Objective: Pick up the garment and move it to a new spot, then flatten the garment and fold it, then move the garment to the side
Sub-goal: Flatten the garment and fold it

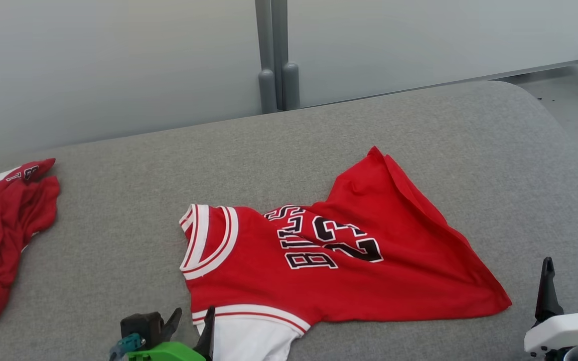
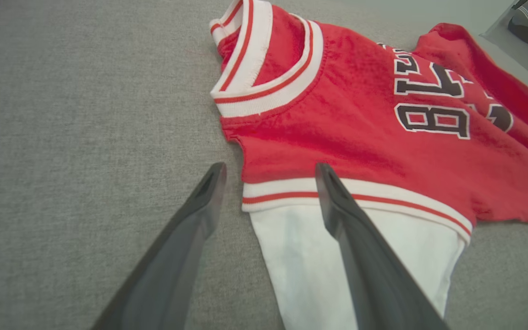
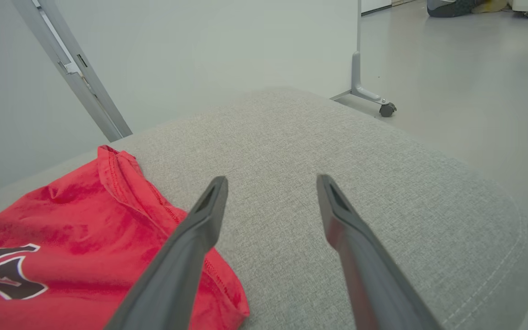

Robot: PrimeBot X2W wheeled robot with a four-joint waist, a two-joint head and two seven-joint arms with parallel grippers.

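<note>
Jersey: red jersey (image 1: 349, 260), black white-edged letters and number, striped white-and-red collar and armhole trim, white sleeve (image 2: 310, 256) below the trim.
Place: mid-counter (image 1: 118, 200), spread but rumpled; collar toward my left, hem toward my right, far hem corner peaked.
Left tool (image 1: 193, 311): open; one finger over the white sleeve, the other over bare counter beside it.
Right tool (image 1: 566, 265): open, just past the hem's near corner.
Textures: soft knit, ribbed trim; counter padded, grey woven cloth, rounded corner; fingers dark, smooth, tapered.
Aside: second red garment (image 1: 8, 225), crumpled, far left.
</note>
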